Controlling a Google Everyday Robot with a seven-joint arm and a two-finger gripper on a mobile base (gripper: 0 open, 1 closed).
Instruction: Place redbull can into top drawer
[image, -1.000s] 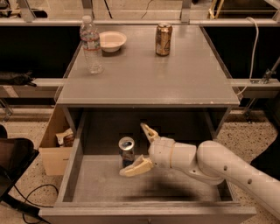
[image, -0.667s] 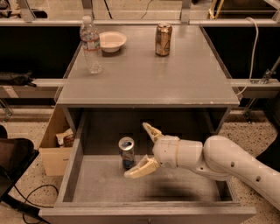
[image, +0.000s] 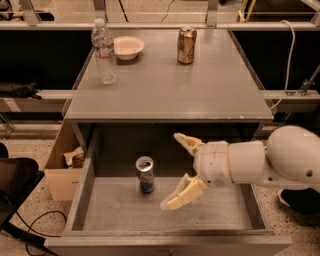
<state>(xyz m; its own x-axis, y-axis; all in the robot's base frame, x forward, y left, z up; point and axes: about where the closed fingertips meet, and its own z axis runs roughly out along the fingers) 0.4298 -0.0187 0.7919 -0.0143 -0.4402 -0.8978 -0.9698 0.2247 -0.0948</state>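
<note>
While checking the redbull can: found upright, left of centre on the flat floor of the top drawer, pulled open, clear of both side walls. Probably set there to count as placed (task looks all but done). Not gripped by anything.

Just right of it, the gripper, spread wide apart, one finger high toward the drawer's back, one low toward the front; near the can, not touching. Spread likely kept wide to avoid tipping so slim a can.

Reached in from the right by a thick white arm, forearm roughly level over the drawer, wrist rolled to stack the fingers vertically.

Up on the worktop, well apart and unrelated: water bottle, bowl, brown-gold can.
</note>
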